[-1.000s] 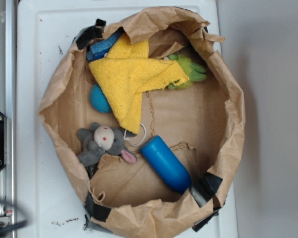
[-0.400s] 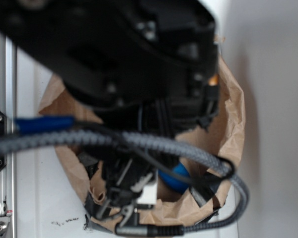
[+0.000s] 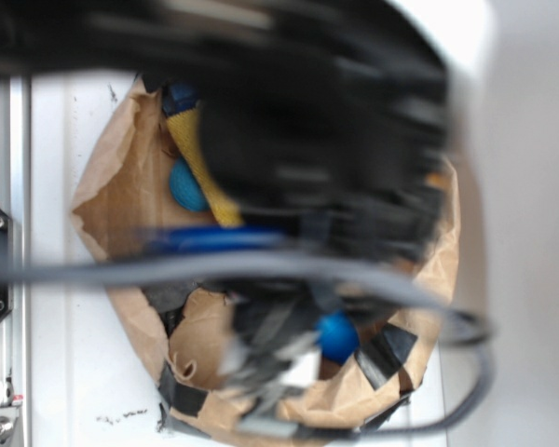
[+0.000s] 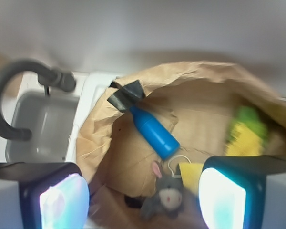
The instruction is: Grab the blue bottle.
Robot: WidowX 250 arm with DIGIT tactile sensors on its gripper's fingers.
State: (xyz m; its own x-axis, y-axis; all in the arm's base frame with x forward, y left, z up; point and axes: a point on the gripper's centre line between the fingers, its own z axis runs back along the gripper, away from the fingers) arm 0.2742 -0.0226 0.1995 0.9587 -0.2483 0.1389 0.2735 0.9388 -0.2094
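From the exterior view I am seeing mostly my own arm (image 3: 307, 140), a dark motion-blurred mass covering the upper and middle part of the brown paper bag (image 3: 121, 186). Only the rounded end of the blue bottle (image 3: 336, 335) is showing below it, near the black-taped lower right rim. At the bag's upper left, a strip of yellow cloth (image 3: 205, 168) is lying beside the small teal ball (image 3: 186, 186). A grey cable (image 3: 168, 268) is crossing the frame. I cannot make out the gripper here.

From the wrist view I am looking down into the bag between the two fingers (image 4: 55, 200) of the gripper (image 4: 143, 202), which are standing wide apart with nothing between them. The blue bottle (image 4: 153, 132) is lying diagonally on the bag floor, one end up by the black tape (image 4: 125, 94) on the rim, the other pointing toward the grey plush mouse (image 4: 164, 194) just below it. The gripper is sitting above, apart from the bottle. Blurred yellow and green things (image 4: 248, 131) are resting at the right. A grey sink (image 4: 40, 124) is sitting to the left of the bag.
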